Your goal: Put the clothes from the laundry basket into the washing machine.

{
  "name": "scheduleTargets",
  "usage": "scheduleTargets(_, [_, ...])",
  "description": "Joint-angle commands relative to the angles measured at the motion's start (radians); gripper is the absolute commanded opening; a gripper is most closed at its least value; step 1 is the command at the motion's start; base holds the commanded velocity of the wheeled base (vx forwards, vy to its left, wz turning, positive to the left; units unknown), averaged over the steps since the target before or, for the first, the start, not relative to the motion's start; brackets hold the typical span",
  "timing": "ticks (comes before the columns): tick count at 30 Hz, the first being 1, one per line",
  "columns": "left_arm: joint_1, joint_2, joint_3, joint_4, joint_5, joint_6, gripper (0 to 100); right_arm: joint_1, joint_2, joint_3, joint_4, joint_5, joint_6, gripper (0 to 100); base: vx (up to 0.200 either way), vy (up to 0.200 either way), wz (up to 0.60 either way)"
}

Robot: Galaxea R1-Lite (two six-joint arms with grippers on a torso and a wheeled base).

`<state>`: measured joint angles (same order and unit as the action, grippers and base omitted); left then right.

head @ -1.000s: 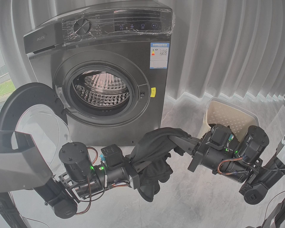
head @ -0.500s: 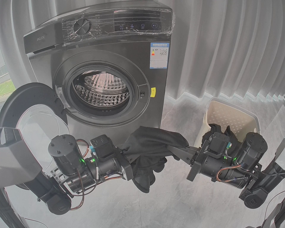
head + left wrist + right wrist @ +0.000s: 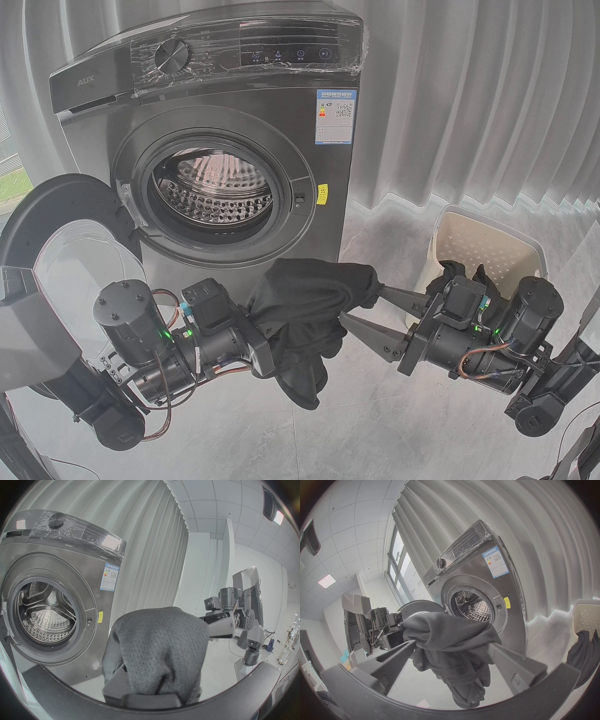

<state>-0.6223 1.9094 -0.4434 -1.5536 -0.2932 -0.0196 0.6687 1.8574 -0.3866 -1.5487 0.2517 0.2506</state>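
The washing machine [image 3: 206,125] stands with its round door [image 3: 69,225] swung wide open to its left side, so the steel drum [image 3: 215,184] is exposed. Below the drum opening and in front of the machine's lower panel, a dark garment [image 3: 306,294] hangs in the air above the floor [image 3: 375,425]. Its bunched upper part lies level with the bottom of the machine's front, and a loose end droops under it.

The left claw [image 3: 269,331] comes in from the door side of the machine and is clamped on the garment. Its fingers are buried in the cloth, which drapes right over them in the left wrist view.

The right claw [image 3: 360,302] sits on the far side of the garment from the door, pointing toward the machine. Its two fingers [image 3: 393,658] are spread wide apart. They lie either side of the garment's end without pinching it; the upper finger is at the edge of the cloth, and I cannot tell whether it touches.

To the right of the machine, set against the curtain [image 3: 487,94], stands the cream laundry basket [image 3: 500,240]. More dark clothes [image 3: 459,275] are heaped in it, rising above the rim on the machine's side, just behind the right arm's wrist.
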Motion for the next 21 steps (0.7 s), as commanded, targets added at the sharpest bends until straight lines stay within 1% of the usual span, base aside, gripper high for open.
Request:
scheduleTargets(1, [0.012,-0.013,0.002,0.0,-0.001,0.0,0,-0.006,-0.004,0.035,-0.001,0.004,-0.002,100,0.0,0.0,0.0])
scheduleTargets(4, [0.015,-0.016,0.005,0.0,-0.001,0.0,0,-0.011,0.0,0.071,-0.001,0.004,-0.005,100,0.0,0.0,0.0])
scheduleTargets(6, [0.016,-0.019,0.006,0.0,-0.001,0.0,0,-0.029,0.002,0.094,-0.001,0.004,-0.013,100,0.0,0.0,0.0])
scheduleTargets(11, [0.032,-0.032,0.008,0.0,-0.001,-0.002,0,-0.051,-0.001,0.149,-0.001,0.011,-0.051,100,0.0,0.0,0.0])
scheduleTargets(12, [0.032,-0.032,0.008,0.0,-0.001,-0.002,0,-0.051,-0.001,0.149,-0.001,0.011,-0.051,100,0.0,0.0,0.0])
scheduleTargets(14, [0.033,-0.039,0.012,0.0,-0.001,-0.003,0,-0.049,-0.012,0.153,-0.001,0.011,-0.068,100,0.0,0.0,0.0])
scheduleTargets(19, [0.033,-0.044,0.023,0.0,-0.001,-0.008,0,-0.047,-0.018,0.153,-0.001,0.011,-0.077,100,0.0,0.0,0.0])
scheduleTargets(21, [0.035,-0.039,0.023,0.001,0.005,-0.014,0,-0.049,-0.017,0.152,-0.001,0.011,-0.083,100,0.0,0.0,0.0])
